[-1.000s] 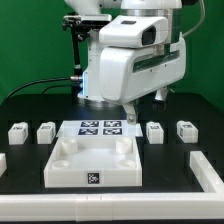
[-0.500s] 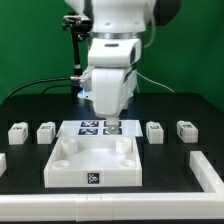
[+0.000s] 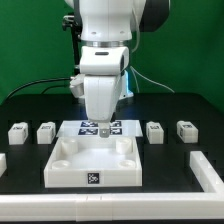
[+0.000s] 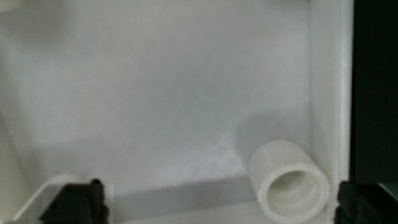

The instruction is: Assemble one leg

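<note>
Green backdrop, black desk [image 3: 30, 105] edged by a white rail [image 3: 110, 205] on the near side. The Panda arm's end effector [image 3: 104, 127] hangs over the far edge of the white square tabletop [image 3: 70, 165], just by the marker board [image 3: 90, 126]. Its fingers [image 4: 71, 200] are spread wide and hold nothing (between them the wrist view shows only white plastic and one round corner hole [image 4: 285, 182]).

The four legs sit in a row on the desk. Two are at the exterior view's left, the outer left leg [image 3: 17, 130] and the inner left leg [image 3: 46, 130]. Two are at its right, the inner right leg [image 3: 155, 131] and the outer right leg [image 3: 186, 129]. All are apart from the end effector.

Each leg looks like a light, stiff plastic block, probably smooth enough to slip. A pinch across two flat opposite sides seems the safest hold. There is free desk around each one.
</note>
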Available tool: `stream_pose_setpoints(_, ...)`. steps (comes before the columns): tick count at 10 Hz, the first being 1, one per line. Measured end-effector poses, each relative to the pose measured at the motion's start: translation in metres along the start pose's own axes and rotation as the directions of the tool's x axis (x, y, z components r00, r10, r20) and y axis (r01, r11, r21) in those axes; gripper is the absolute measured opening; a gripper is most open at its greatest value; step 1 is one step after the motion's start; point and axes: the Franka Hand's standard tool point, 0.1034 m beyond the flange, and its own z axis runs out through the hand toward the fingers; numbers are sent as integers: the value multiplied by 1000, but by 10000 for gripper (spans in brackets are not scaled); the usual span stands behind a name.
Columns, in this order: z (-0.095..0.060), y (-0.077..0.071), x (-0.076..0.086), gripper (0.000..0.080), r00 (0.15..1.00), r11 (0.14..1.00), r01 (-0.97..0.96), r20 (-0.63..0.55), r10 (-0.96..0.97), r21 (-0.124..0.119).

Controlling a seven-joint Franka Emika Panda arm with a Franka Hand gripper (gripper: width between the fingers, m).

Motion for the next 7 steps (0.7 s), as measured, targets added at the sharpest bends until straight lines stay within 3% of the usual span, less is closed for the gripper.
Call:
stream_pose_setpoints(1, 1, 0, -2, 650, 999, 999, 38, 1, -38, -10)
stream_pose_setpoints(2, 6, -6, -8, 650, 989, 988, 150, 3, -150, -48)
stream_pose_setpoints(3, 14, -21, -15, 650, 981, 979, 192, 1, -192, -62)
stream_pose_setpoints(4, 24, -38, -23, 650, 975, 973, 221, -3, -222, -66)
stream_pose_setpoints(6, 40, -50, -30, 650, 966, 964, 257, -10, -258, -71)
stream_pose_setpoints(7, 50, -56, -30, 650, 967, 966, 253, -16, -254, -55)
